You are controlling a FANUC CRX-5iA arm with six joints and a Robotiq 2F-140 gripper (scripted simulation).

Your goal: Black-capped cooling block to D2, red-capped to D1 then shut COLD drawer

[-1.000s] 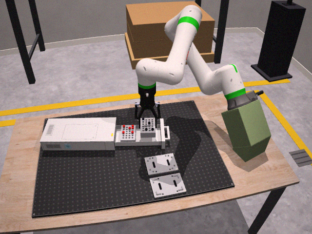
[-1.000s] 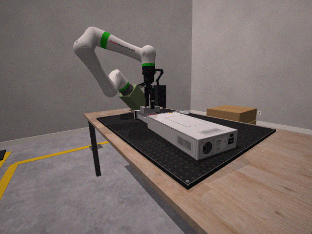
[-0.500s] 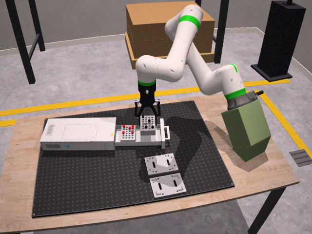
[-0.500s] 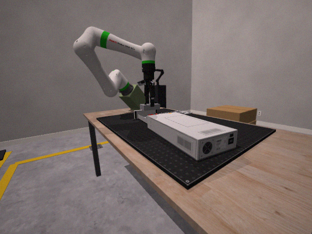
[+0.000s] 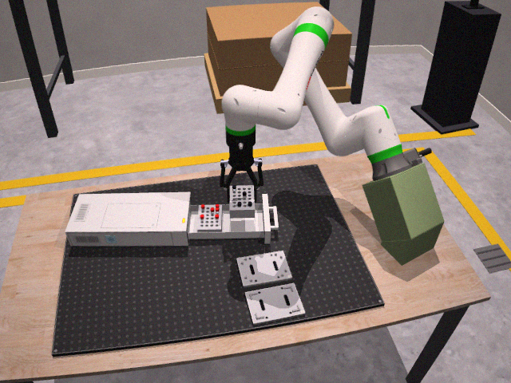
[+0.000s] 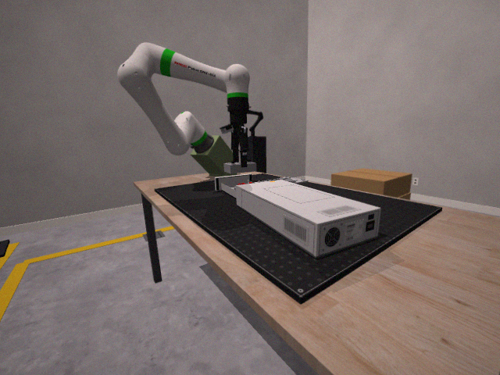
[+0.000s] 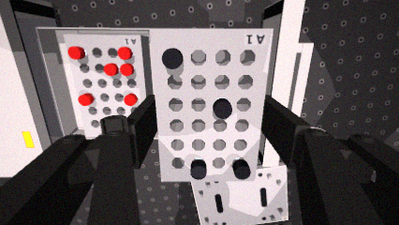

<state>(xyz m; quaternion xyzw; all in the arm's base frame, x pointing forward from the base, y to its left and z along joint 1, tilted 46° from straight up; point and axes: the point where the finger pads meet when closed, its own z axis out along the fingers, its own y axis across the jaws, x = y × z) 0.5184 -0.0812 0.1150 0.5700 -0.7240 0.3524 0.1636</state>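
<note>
My gripper is shut on the grey cooling block with black-capped tubes. It holds the block level, a little above the open drawer of the white cooler COLD. The block with red-capped tubes lies in the drawer's inner half, next to the cooler. COLD's yellow lamp shows. Slot D1 and slot D2 lie bare in front of the drawer. One slot plate shows below the held block in the wrist view.
The drawer handle sticks out to the right. The black perforated board covers the wooden table. The arm's green pedestal stands at the right. A cardboard box sits on the floor behind.
</note>
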